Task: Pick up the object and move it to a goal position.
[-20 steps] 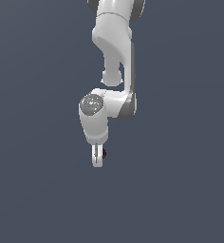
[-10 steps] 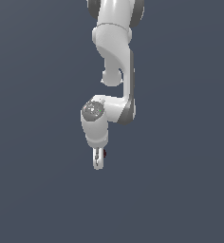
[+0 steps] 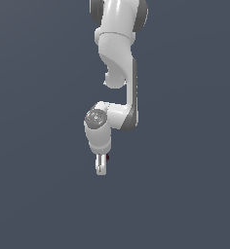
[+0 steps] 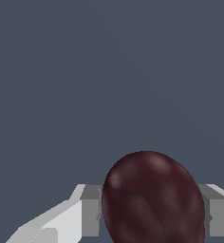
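Note:
The dark maroon-red ball (image 4: pixel 153 199) sits between my two white fingers in the wrist view, with the open pads on both sides. In the exterior view only a small dark red sliver of the ball (image 3: pixel 108 157) shows behind the fingers. My gripper (image 3: pixel 102 168) points straight down from the white arm and is open around the ball, in the middle of the exterior view.
A plain dark grey-blue surface (image 3: pixel 185 194) fills the background in both views. No other object or goal marker shows.
The arm has shifted toward the exterior view's right and lowered slightly, while the ball has stayed where it was. The gripper stays open around the ball.

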You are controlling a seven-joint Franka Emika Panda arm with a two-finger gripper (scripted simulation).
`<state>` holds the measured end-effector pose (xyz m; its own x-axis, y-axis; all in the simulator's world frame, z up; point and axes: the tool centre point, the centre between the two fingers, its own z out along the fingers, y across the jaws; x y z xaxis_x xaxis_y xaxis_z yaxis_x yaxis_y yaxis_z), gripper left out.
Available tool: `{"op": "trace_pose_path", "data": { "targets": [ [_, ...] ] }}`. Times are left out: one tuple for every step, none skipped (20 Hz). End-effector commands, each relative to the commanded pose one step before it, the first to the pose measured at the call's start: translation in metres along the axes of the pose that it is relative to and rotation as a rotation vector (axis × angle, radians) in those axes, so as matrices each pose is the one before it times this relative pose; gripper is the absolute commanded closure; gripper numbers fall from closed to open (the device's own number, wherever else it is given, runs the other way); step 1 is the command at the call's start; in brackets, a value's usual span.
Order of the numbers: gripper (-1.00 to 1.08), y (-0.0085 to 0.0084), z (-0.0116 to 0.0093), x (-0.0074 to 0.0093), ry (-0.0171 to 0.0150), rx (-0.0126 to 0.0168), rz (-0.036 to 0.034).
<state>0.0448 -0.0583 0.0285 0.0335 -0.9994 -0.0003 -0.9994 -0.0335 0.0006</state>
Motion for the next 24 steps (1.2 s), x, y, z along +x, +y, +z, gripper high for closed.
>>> {"op": "trace_pose_path", "data": {
  "targets": [
    [1.08, -0.00026, 0.0002, 0.00006, 0.00006, 0.00046, 0.00002],
    [1.08, 0.0, 0.0, 0.0, 0.0, 0.0, 0.0],
    [1.08, 0.0, 0.0, 0.0, 0.0, 0.0, 0.0],
    [1.08, 0.0, 0.0, 0.0, 0.0, 0.0, 0.0],
    [1.08, 0.0, 0.0, 0.0, 0.0, 0.0, 0.0],
    [1.08, 0.0, 0.0, 0.0, 0.0, 0.0, 0.0],
    [1.08, 0.0, 0.0, 0.0, 0.0, 0.0, 0.0],
    [1.08, 0.00004, -0.00017, 0.0, 0.0, 0.0, 0.0],
    [1.08, 0.00005, -0.00025, -0.00003, 0.0, 0.0, 0.0],
    [1.08, 0.00014, -0.00076, -0.00009, 0.0, 0.0, 0.0],
    [1.08, 0.00024, -0.00127, -0.00016, 0.0, 0.0, 0.0],
    [1.08, 0.00034, -0.00179, -0.00022, 0.0, 0.0, 0.0],
    [1.08, 0.00044, -0.00231, -0.00028, 0.0, 0.0, 0.0],
    [1.08, 0.00053, -0.00283, -0.00034, 0.0, 0.0, 0.0],
    [1.08, 0.00063, -0.00336, -0.00041, 0.0, 0.0, 0.0],
    [1.08, 0.00074, -0.00393, -0.0004, -0.00047, 0.00011, 0.00009],
    [1.08, 0.00083, -0.00444, -0.00054, 0.0, 0.0, 0.0],
    [1.08, 0.00093, -0.00499, -0.0006, 0.0, 0.0, 0.0],
    [1.08, 0.00105, -0.00549, -0.00049, -0.00042, -0.00005, 0.00024],
    [1.08, 0.00114, -0.00613, -0.00074, 0.0, 0.0, 0.0],
    [1.08, 0.00125, -0.00672, -0.00081, 0.0, 0.0, 0.0],
    [1.08, 0.00137, -0.00727, -0.00069, -0.00043, -0.00004, 0.00024],
    [1.08, 0.00146, -0.00794, -0.00095, 0.0, 0.0, 0.0],
    [1.08, 0.00159, -0.00852, -0.00081, -0.00041, -0.00005, 0.00026]
  ]
}}
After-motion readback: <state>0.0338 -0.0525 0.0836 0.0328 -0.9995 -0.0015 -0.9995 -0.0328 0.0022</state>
